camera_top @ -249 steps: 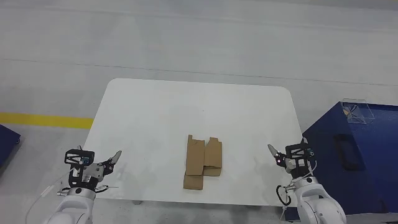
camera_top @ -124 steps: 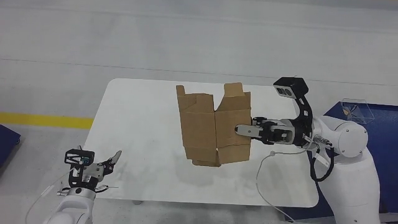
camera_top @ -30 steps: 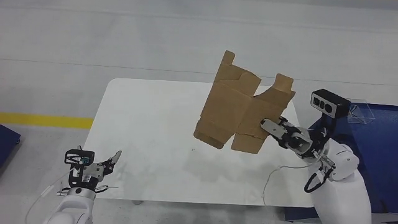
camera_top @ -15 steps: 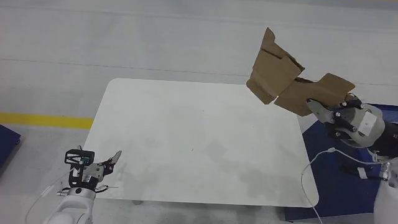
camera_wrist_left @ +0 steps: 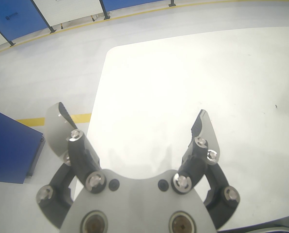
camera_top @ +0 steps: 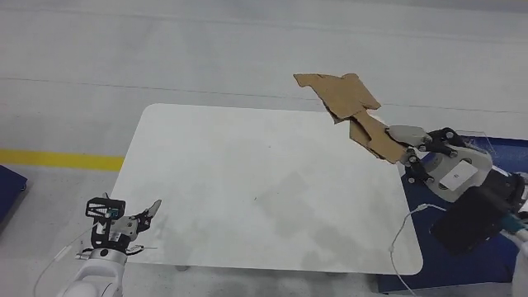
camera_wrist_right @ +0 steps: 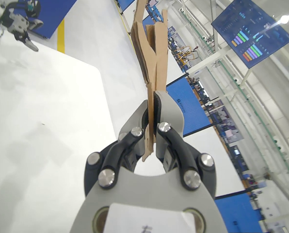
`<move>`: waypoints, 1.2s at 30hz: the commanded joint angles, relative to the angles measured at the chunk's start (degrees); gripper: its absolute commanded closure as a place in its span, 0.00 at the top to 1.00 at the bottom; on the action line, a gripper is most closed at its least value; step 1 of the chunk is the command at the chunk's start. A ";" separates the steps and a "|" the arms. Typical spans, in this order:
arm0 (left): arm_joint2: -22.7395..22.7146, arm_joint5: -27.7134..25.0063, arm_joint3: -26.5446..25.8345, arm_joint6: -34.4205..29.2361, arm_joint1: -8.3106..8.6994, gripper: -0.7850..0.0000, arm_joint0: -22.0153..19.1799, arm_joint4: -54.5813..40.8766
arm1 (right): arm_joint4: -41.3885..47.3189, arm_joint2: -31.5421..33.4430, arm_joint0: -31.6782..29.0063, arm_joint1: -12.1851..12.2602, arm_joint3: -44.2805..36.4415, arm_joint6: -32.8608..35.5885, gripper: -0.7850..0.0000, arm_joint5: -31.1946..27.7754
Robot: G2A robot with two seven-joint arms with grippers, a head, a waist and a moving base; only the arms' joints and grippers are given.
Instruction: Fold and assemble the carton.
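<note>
Top view: the right gripper (camera_top: 395,136) pinches one end of the flattened carton (camera_top: 342,99), holding it aloft over the far right corner of the white surface (camera_top: 247,181), likely for room to open it. Left wrist view: the left gripper (camera_wrist_left: 131,109) hangs spread wide, empty. Right wrist view: the carton is edge-on, its panels hard to tell apart.

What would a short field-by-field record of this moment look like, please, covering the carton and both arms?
object: carton, brown cardboard, flattened, not yet assembled
object position: held in the air, over the far right corner of the table as the top view shows it, not touching it
right arm: right gripper, fingers shut on the carton's edge
left arm: left gripper, fingers open, holding nothing, by the table's near left corner
task state: folding not yet done
</note>
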 commanded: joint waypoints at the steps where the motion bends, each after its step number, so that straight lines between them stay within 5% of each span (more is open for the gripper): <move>1: 0.00 0.00 0.00 0.00 0.00 1.00 0.00 0.00 | -13.78 0.04 -1.62 0.55 0.00 -11.56 0.00 0.99; 10: 0.00 0.00 0.00 0.00 0.00 1.00 0.00 0.00 | -46.87 -4.84 -14.18 1.94 0.00 -37.25 0.00 23.33; 14: 0.00 0.00 0.00 0.00 0.00 1.00 0.00 0.00 | -53.87 -6.86 -19.02 2.01 0.00 -40.40 0.00 32.98; 18: 0.00 0.00 0.00 0.00 0.00 1.00 0.00 0.00 | -55.80 -7.83 -22.00 2.03 0.00 -41.46 0.00 36.49; 21: 0.00 0.00 0.00 0.00 0.00 1.00 0.00 0.00 | -47.02 -6.04 -21.60 1.89 0.00 -41.63 0.00 33.43; 29: 0.00 0.00 0.00 0.00 0.00 1.00 0.00 0.00 | 3.91 2.39 -12.22 2.70 8.03 -34.69 0.00 0.00; 36: 0.00 0.00 0.00 0.00 0.00 1.00 0.00 0.00 | 42.33 -8.11 -8.41 7.01 14.71 -13.44 0.00 0.00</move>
